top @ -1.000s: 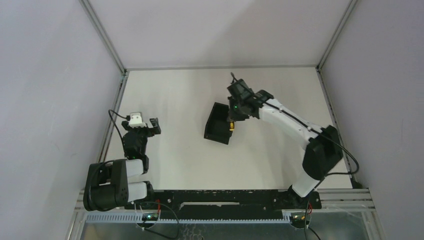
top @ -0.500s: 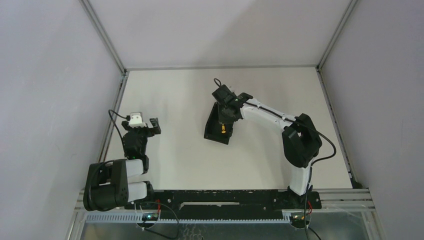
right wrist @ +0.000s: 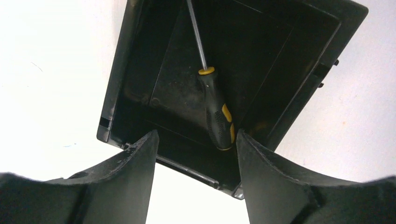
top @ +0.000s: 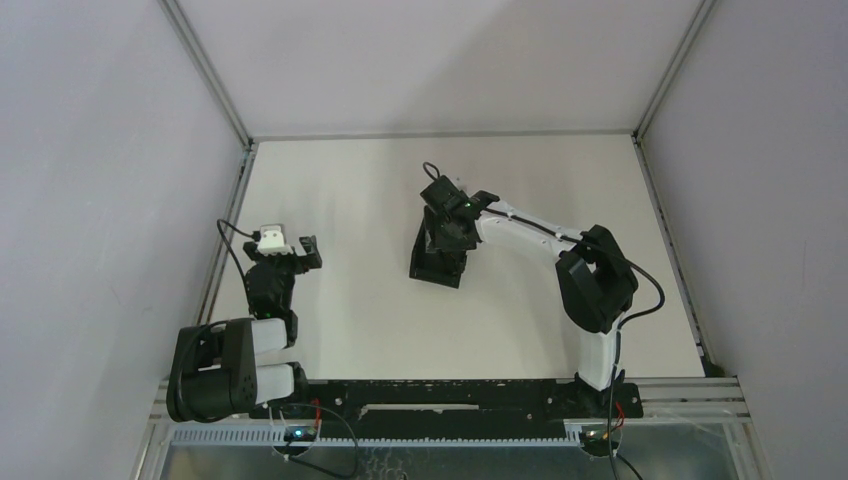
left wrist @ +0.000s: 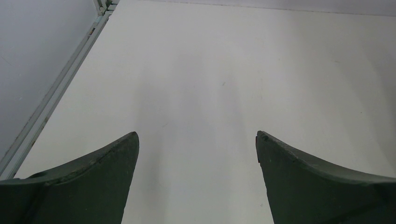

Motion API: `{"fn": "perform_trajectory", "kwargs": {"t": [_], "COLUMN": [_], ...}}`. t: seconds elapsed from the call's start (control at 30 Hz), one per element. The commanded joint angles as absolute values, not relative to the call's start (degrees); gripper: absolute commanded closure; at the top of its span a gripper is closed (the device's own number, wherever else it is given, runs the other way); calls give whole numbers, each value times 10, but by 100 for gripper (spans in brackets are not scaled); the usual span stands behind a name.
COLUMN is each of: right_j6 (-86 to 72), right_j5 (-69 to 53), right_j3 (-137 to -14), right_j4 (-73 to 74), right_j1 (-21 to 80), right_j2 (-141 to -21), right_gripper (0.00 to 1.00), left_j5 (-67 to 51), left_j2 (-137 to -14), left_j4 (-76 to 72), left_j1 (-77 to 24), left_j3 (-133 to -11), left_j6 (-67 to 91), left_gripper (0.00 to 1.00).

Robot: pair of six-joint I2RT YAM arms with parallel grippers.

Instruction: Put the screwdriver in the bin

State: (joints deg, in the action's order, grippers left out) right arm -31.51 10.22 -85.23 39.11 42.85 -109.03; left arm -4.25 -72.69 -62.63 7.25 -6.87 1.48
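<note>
The right gripper [right wrist: 196, 135] hangs right over the bin [right wrist: 303, 79], its two dark, blunt, curved fingers [right wrist: 126, 177] spread wide and gripping nothing. Straight below them, inside that black plastic bin, lies the screwdriver [right wrist: 214, 100]. It has a thin grey metal shaft running away from the fingers toward the far wall, and a chunky black handle with yellow inlays and a yellow collar. The butt end rests down by the near wall, just under the gap between the fingertips and nearer the right-hand one. The bin is rectangular, with tall, smooth, slightly glossy walls and a dull, scuffed floor, and it sits a little askew to the gripper on the matte white table [top: 350, 190]. Well apart from all this, off to the side, the left gripper [left wrist: 197, 135] hovers low over the same table. Its dark greenish fingers taper to rounded points and stand wide apart, clasping nothing.
</note>
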Motion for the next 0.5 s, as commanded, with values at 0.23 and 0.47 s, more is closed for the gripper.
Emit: {"fn": "perform_trajectory", "kwargs": {"t": [0.23, 0.47], "right_j6": [-295, -218], "right_j5": [140, 163], "right_j3": [-872, -765], "right_j4": [381, 354], "right_j1": [434, 358], "right_j2": [-1001, -880], "right_gripper": [23, 1], "left_j5": [-40, -39], "left_j2": [-721, -721], "left_j4": [-642, -642], "left_j1": [70, 70], "left_j3": [-93, -93], "left_j6": [4, 4], "left_gripper": [0, 0]}}
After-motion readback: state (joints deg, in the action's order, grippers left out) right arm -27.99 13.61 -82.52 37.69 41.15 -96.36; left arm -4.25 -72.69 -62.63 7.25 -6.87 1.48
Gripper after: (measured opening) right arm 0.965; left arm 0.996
